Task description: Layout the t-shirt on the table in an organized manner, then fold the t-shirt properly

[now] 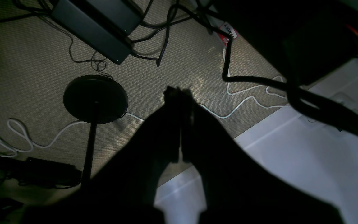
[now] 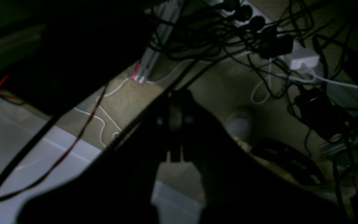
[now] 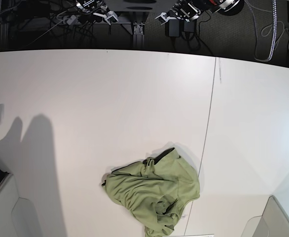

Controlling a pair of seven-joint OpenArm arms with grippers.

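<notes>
Both pairs of fingers are pressed together and hold nothing. The left gripper (image 1: 179, 93) hangs past the far edge of the surface (image 3: 85, 98), looking down at carpet, a round black stand base (image 1: 95, 99) and loose white cable (image 1: 244, 102). The right gripper (image 2: 177, 96) sits likewise beyond that edge, above a dense tangle of dark cables and a white power strip (image 2: 300, 57). In the base view the 2 arms are parked at the top, well apart from the work.

The t-shirt (image 3: 152, 195) lies crumpled in a heap near the front edge of the surface, just left of the thin dark seam (image 3: 211, 108), with its darker neckline turned up at the top of the pile and its lower folds close to the front rim.

Risks, as I judge them: fingers coming in still pressed together would only shove the heap; they must part first. A pinch into the bunched middle could catch 2 or more layers, so the shirt would lift as a lump rather than spread. A pull toward the front could drag cloth over the rim. Long reaches could also snag the arm cables seen in both wrist views.

Room is generous: the surface is bare behind and to both sides of the shirt. Grey bins (image 3: 16, 212) at the 2 front corners are the only nearby obstacles.
</notes>
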